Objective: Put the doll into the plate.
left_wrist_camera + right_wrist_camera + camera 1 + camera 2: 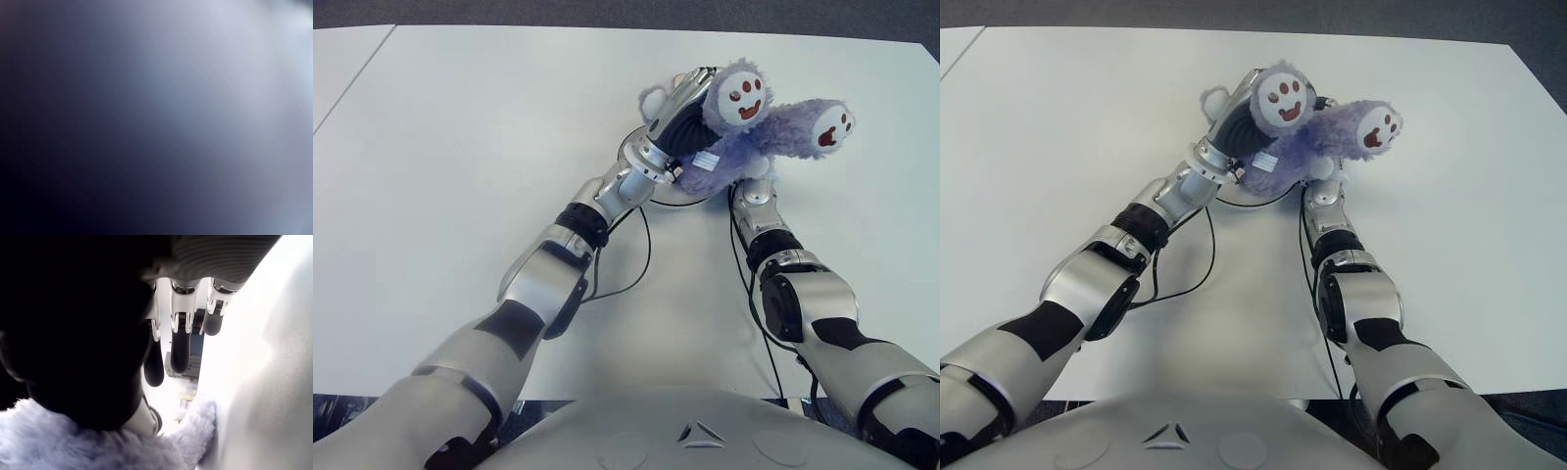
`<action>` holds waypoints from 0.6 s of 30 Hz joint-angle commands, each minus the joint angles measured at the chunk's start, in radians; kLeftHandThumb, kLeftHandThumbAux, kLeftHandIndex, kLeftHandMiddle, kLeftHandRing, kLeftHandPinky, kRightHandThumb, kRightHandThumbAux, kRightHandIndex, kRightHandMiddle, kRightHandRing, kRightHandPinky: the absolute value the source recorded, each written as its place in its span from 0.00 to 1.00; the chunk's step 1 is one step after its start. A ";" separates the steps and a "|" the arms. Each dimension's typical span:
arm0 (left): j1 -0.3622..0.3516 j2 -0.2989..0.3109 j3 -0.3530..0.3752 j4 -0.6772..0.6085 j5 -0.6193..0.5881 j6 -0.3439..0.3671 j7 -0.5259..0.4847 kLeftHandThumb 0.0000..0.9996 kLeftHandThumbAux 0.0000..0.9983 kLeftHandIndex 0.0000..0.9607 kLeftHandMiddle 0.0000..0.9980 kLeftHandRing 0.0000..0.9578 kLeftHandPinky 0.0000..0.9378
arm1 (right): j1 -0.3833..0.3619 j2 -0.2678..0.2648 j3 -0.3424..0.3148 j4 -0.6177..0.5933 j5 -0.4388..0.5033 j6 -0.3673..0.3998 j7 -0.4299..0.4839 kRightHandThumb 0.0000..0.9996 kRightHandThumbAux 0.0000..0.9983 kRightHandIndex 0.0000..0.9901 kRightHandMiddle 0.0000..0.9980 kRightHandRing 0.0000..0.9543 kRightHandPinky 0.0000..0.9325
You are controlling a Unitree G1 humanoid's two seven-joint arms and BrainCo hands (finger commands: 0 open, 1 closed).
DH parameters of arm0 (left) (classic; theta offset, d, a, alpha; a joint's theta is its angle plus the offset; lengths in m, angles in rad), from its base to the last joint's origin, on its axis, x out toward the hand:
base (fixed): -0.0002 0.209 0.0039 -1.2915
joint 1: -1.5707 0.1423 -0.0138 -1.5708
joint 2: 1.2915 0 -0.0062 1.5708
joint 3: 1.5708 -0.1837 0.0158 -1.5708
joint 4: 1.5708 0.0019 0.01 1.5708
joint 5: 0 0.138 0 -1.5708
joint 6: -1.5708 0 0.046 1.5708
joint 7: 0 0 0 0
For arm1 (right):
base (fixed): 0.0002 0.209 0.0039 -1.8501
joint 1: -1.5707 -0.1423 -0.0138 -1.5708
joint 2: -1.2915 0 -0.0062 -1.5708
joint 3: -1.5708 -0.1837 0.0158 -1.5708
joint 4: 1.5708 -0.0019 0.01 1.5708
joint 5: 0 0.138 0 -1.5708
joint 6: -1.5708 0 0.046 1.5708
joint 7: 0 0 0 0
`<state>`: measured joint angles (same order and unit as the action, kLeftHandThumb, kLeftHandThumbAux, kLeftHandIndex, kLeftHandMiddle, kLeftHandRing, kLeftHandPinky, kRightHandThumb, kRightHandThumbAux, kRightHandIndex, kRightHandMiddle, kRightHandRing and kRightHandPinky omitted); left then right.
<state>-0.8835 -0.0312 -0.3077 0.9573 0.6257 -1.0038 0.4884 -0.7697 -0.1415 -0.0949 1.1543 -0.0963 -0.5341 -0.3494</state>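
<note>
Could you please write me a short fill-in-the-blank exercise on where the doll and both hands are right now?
1. The purple doll is held above the ____, whose rim shows beside it.
2. The left hand presses on the doll's ____ side.
3. The table is ____ in colour.
4. The right hand supports the doll from ____.

Missing words: plate; left; white; below

A broad white surface (460, 147) fills the view, and a strip of dark grey floor (607, 12) runs beyond its far edge.
</note>
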 commanded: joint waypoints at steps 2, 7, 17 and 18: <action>0.056 0.012 -0.047 0.057 0.040 0.033 0.031 0.74 0.70 0.46 0.88 0.91 0.94 | 0.338 0.160 0.052 0.182 -0.058 -0.028 -0.029 0.35 1.00 0.27 0.29 0.22 0.00; 0.065 0.050 -0.049 0.051 0.037 0.025 0.028 0.74 0.70 0.46 0.85 0.89 0.91 | 0.335 0.156 0.058 0.184 -0.060 -0.003 -0.021 0.34 0.99 0.26 0.29 0.20 0.00; 0.100 0.112 -0.085 -0.011 0.118 0.053 0.103 0.71 0.70 0.45 0.69 0.79 0.84 | 0.331 0.159 0.051 0.188 -0.049 -0.001 -0.002 0.50 0.98 0.25 0.28 0.20 0.00; 0.101 0.114 -0.088 -0.014 0.122 0.055 0.107 0.70 0.70 0.45 0.66 0.78 0.85 | 0.331 0.159 0.051 0.188 -0.048 0.000 -0.001 0.53 0.97 0.25 0.28 0.20 0.00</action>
<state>-0.8730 0.0215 -0.3424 0.9521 0.6495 -0.9991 0.5380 -0.7701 -0.1414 -0.0877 1.1543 -0.0965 -0.5341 -0.3688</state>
